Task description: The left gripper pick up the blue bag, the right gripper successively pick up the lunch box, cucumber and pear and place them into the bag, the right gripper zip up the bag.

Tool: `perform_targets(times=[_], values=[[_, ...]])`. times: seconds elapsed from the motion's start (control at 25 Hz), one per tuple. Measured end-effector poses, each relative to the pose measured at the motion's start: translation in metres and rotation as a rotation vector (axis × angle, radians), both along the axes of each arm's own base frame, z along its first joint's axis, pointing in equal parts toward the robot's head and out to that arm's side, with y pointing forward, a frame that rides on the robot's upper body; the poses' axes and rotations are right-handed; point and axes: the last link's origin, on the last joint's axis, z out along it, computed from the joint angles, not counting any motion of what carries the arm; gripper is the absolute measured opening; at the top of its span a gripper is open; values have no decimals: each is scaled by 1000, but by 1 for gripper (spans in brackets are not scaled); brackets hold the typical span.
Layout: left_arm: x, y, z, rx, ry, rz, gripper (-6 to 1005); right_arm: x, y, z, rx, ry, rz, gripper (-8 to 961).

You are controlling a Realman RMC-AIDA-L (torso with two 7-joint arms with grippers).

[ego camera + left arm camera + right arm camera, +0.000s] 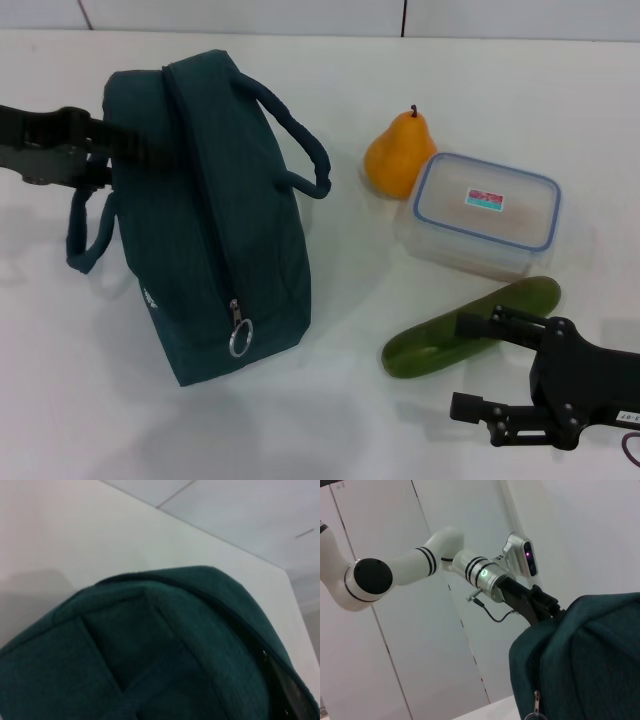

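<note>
Right gripper (pixel 478 365), nearest the camera, has its 2 fingers spread and grasps nothing; the cucumber (pixel 470 327) lies touching or just beyond the upper fingertip. Blue bag (pixel 205 215) stands w/ zipper closed, its far end at the left gripper (pixel 128 143), probably so it is held steady for lifting; whether those fingers clench the fabric I cannot tell. Lunch box (pixel 487 213) sits beyond the cucumber, apart from the right fingers, and the pear (pixel 399 155) is touching the box's corner.
</note>
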Motion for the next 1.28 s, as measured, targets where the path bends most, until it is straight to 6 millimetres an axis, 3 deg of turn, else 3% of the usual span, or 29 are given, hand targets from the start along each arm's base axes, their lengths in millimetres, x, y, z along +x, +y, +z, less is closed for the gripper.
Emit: perform_targets(times=[0.16, 0.6, 0.92, 1.28], values=[[1, 0, -1, -3, 0, -11, 744, 1, 0, 0, 2, 0, -3, 807], [5, 1, -1, 6, -1, -103, 283, 1, -1, -1, -3, 4, -12, 799], [5, 1, 2, 8, 0, -91, 83, 1, -2, 0, -2, 6, -15, 793], [10, -2, 0, -26, -21, -105, 45, 1, 1, 4, 32, 62, -65, 787]])
